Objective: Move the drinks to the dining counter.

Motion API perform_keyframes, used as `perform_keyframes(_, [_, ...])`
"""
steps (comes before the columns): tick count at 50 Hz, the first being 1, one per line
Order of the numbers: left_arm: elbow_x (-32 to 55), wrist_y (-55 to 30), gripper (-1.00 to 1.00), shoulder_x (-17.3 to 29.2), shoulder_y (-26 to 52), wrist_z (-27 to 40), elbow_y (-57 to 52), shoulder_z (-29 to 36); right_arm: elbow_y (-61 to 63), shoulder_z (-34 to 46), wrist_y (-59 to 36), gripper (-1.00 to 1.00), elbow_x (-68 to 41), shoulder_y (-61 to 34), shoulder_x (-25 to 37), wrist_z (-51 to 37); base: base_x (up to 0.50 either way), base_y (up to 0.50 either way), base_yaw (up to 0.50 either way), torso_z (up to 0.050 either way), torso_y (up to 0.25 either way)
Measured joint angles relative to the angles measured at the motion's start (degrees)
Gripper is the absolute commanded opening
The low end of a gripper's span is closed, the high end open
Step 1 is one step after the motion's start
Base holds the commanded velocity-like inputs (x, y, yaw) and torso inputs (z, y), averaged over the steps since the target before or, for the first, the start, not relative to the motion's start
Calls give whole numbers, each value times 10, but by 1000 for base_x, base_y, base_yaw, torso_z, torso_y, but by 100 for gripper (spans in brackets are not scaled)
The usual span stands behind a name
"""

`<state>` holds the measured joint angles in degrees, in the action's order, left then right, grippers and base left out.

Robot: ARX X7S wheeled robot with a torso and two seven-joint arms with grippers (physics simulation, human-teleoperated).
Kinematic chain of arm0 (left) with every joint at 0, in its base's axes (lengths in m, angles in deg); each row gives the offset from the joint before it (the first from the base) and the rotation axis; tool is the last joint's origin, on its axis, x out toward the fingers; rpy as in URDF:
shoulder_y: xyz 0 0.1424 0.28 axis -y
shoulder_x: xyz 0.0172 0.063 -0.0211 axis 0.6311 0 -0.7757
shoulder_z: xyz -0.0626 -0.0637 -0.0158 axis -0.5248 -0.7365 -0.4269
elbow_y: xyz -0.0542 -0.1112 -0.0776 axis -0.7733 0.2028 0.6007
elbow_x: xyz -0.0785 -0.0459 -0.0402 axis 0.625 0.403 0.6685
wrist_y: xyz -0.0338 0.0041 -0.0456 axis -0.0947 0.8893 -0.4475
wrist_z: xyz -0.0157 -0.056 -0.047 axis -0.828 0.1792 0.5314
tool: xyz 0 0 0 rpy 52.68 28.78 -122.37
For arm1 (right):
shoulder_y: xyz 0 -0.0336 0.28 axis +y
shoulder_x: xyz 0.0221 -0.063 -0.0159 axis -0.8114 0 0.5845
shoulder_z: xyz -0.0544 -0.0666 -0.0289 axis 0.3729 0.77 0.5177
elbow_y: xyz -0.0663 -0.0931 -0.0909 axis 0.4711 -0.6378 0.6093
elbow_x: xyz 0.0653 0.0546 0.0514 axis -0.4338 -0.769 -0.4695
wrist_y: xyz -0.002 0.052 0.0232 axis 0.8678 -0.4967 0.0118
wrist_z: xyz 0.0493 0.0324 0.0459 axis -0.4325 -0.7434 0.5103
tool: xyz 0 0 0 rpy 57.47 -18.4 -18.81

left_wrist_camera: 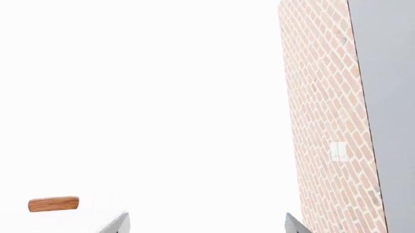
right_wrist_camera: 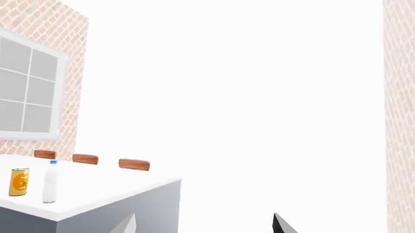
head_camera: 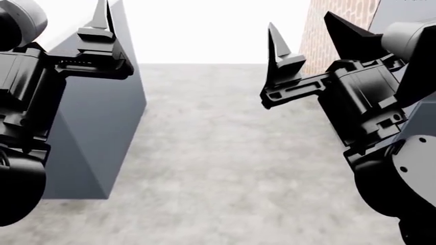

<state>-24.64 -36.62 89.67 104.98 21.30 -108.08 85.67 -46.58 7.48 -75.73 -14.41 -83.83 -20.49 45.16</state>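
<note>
- An orange can (right_wrist_camera: 19,182) and a white bottle (right_wrist_camera: 50,182) with a blue cap are seen upright, long axes vertical, side by side on the dining counter (right_wrist_camera: 97,196).
- The can's label cannot be read.
- The left gripper (head_camera: 103,25) and right gripper (head_camera: 307,38) are held open and empty.

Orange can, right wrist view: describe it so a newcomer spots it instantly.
Find the white-topped counter with the grey front, below the window. Two drinks stand near its edge: the orange can is the shorter, coloured one, just beside the taller white bottle with a blue cap.
</note>
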Motion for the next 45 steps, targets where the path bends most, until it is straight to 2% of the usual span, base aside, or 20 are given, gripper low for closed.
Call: perform_keyframes(45, [5,8,100,7,-4,-1,0,-3,-10,-3,5,100,-21,-4,-3,-10,239,-492,0,0,0])
